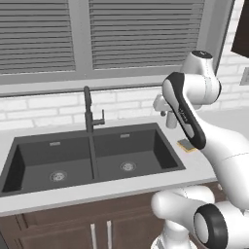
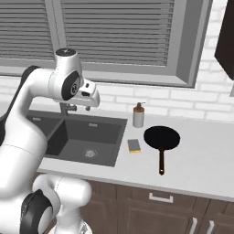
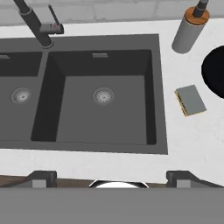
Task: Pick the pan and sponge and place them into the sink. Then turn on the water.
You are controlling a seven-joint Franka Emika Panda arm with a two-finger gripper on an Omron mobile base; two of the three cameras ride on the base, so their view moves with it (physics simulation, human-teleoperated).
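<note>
The black pan lies on the counter right of the sink, its thin brown handle pointing toward the front edge; its rim shows in the hand view. The small yellow sponge lies flat between the pan and the sink's right rim. The dark grey double sink has nothing in either basin. My gripper hangs high above the front of the right basin, looking straight down, open, with nothing between its fingertips.
A dark faucet rises behind the basin divider. A grey soap dispenser stands on the counter behind the sponge. White counter continues to the right of the pan. A brick wall and a blinded window lie behind.
</note>
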